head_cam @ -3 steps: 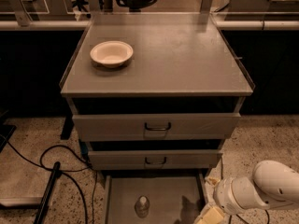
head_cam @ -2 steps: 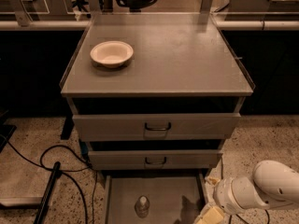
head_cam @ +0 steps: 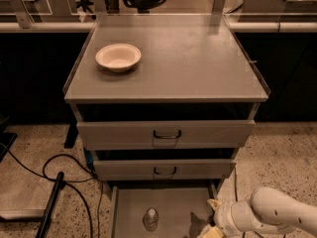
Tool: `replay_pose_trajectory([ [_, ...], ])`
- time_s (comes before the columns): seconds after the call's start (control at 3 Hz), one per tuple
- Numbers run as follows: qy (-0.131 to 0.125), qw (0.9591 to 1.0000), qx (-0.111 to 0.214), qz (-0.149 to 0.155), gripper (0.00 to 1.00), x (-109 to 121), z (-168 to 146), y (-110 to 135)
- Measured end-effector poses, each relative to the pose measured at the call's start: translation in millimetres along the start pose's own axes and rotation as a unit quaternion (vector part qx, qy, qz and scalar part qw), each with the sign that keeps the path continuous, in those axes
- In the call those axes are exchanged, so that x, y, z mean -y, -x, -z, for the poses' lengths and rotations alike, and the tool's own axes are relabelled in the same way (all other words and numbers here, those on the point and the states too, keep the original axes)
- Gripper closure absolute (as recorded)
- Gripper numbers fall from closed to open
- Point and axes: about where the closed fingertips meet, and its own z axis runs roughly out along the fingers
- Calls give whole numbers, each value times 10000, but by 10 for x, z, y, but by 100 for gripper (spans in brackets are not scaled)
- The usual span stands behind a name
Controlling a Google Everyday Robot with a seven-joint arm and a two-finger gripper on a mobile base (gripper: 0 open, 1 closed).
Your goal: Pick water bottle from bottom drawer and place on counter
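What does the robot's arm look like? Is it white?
Yes, the arm is creamy white, fat and rounded like a smooth tube, with a ringed joint. Its hand, at the picture's bottom edge by the bottom drawer's right side, looks pale yellowish. A few small dark dots show on the arm.

End effector (head_cam: pixel 212 230) at bottom drawer (head_cam: pixel 130 205) R wall; water bottle (head_cam: pixel 150 219) centre, room around.

We see the counter (head_cam: pixel 198 58) as smooth grey metal with a dull sheen, and the bottom drawer (head_cam: pixel 173 202) shows the same matt grey on its floor. The water bottle (head_cam: pixel 150 218) in it is clear ribbed plastic. The bowl (head_cam: pixel 118 57) looks smooth, cream and matt. The floor (head_cam: pixel 282 157) is rough-speckled. At the drawer's right edge we find the gripper (head_cam: pixel 210 230), on a smooth, glossy white arm (head_cam: pixel 277 214).
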Motion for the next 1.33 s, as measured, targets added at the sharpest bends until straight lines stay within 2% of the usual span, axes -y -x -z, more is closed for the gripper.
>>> replay_pose_trajectory([
  [0.33,94,9993,323,-137,0,54,-418,-200],
  [0.67,94,9993,323,-137,0,54,-418,-200],
  [1.0,110,9987,486,-128,0,68,-715,-246],
  [1.33,69,9963,854,61,0,155,-1106,-173],
])
